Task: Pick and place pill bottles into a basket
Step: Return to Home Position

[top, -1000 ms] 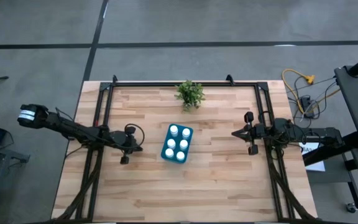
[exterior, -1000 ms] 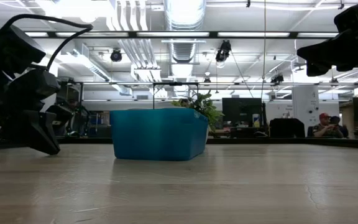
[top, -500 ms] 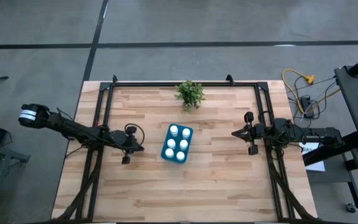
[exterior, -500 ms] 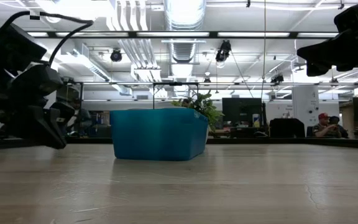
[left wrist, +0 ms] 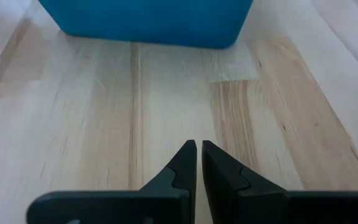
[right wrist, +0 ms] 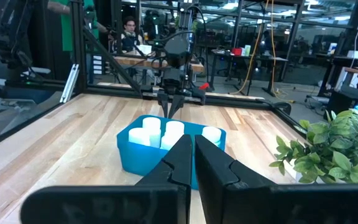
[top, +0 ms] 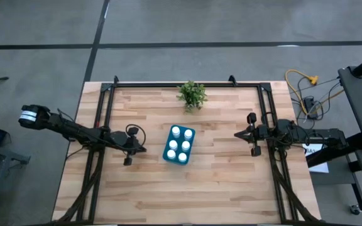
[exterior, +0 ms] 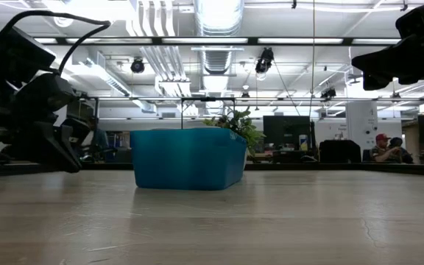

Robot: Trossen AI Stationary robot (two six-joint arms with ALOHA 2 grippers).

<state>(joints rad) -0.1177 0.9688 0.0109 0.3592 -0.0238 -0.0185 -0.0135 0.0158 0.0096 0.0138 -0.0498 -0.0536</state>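
Note:
The teal basket [top: 166, 144] stands on the table's middle and also shows in the low view [exterior: 186, 158]. Several white pill bottles [top: 182, 145] stand upright inside it, their caps showing in the right wrist view [right wrist: 160, 134]. My left gripper [top: 143, 149] is shut and empty, to the left of the basket and just above the wood, pointing at the basket's wall [left wrist: 148, 22]. My right gripper [top: 235, 134] is shut and empty, to the right of the basket and higher up, pointing toward it [right wrist: 189, 138].
A small green potted plant [top: 192, 94] stands at the table's far edge behind the basket. Black frame rails [top: 99, 125] run along the left, right and far sides. Bare wood lies in front of the basket toward the near edge. People sit in the room beyond [exterior: 383, 147].
My left gripper has risen slightly off the table and shifted a little toward the basket, staying shut. The basket and bottles have kept still.

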